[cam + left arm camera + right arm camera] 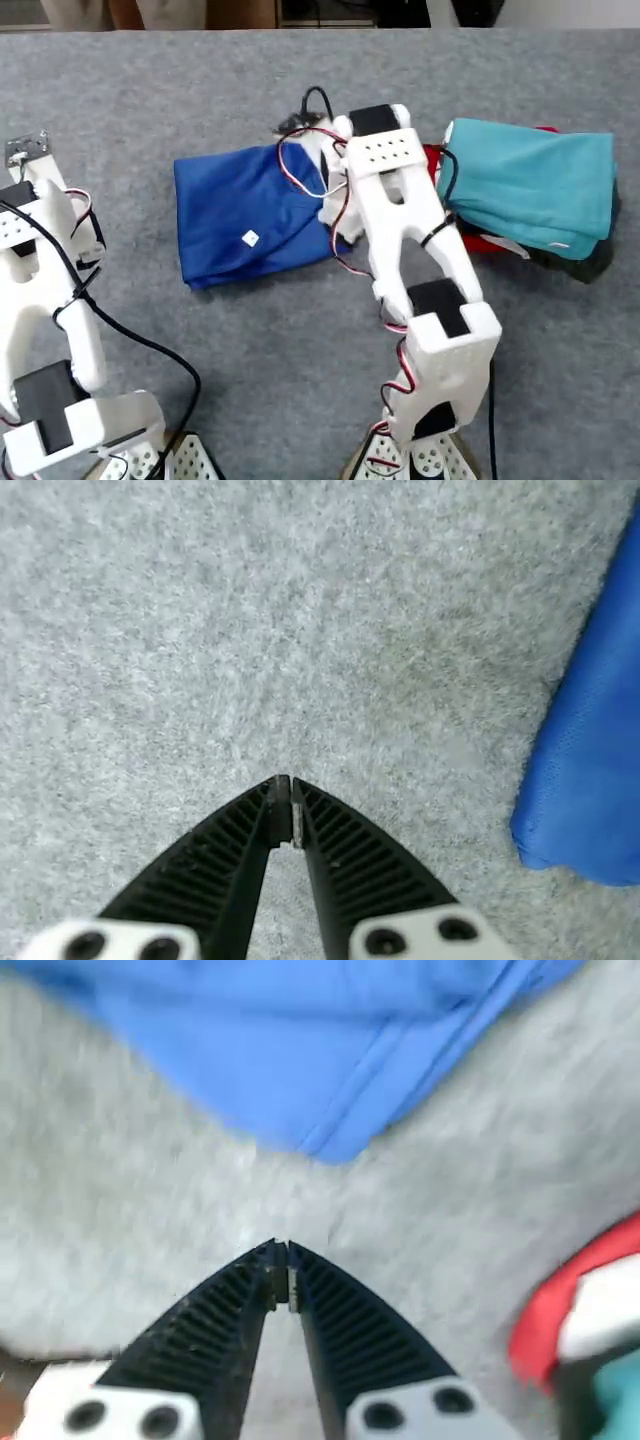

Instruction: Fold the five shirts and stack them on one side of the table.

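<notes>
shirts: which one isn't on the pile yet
The blue shirt, lying folded alone in the middle. The other four are stacked together: the teal shirt lies on top of a white shirt, a red shirt and a dark one.

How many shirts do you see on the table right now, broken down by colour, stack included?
blue shirt: 1
teal shirt: 1
red shirt: 1
dark shirt: 1
white shirt: 1
Total: 5 that can be told apart; the stack may hide another.
</notes>
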`<state>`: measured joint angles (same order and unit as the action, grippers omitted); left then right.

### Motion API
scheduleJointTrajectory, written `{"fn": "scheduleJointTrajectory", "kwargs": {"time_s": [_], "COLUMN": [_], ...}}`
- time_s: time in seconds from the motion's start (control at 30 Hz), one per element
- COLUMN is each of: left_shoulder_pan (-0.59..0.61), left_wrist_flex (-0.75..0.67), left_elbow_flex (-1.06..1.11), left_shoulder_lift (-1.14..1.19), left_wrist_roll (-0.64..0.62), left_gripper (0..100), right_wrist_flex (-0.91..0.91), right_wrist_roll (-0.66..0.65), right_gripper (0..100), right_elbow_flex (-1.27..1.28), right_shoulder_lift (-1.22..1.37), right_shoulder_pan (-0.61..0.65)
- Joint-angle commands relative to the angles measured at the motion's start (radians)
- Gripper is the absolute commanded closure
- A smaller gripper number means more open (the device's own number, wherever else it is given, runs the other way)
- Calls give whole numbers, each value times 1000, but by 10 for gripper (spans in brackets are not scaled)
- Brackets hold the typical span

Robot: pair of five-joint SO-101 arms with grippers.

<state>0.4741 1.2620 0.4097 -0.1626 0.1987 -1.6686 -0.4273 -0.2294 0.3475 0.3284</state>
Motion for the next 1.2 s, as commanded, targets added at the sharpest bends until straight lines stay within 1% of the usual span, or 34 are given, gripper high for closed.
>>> {"fn": "scheduleJointTrajectory", "kwargs": {"time_s": [0.0,0.07,0.17,0.23,0.33,0.47,0.63,0.77,0.83,0.93,1.17], "left_shoulder_pan": [-15,-14,-9,-6,-6,-8,-9,-9,-9,-11,-12], "left_wrist_flex": [-2,-2,0,14,34,34,28,26,26,26,25], "left_elbow_flex": [-6,-5,-5,-5,-5,-5,-5,-5,-5,-5,-5], "left_shoulder_lift": [-2,-2,-5,-7,-7,-4,-4,-4,-4,-2,-2], "left_wrist_roll": [11,11,11,11,12,12,12,12,12,12,14], "left_gripper": [981,981,981,981,981,981,981,981,981,981,981], "right_wrist_flex": [132,213,316,338,321,241,64,-117,-121,-120,-120], "right_wrist_roll": [-5,29,115,149,163,163,157,150,127,124,120], "right_gripper": [997,997,997,997,997,997,997,997,997,997,997], "right_elbow_flex": [-70,-108,-186,-262,-386,-558,-789,-935,-928,-846,-476], "right_shoulder_lift": [-28,25,134,214,338,481,599,667,673,622,374], "right_shoulder_pan": [64,97,122,130,133,131,133,122,111,94,73]}}
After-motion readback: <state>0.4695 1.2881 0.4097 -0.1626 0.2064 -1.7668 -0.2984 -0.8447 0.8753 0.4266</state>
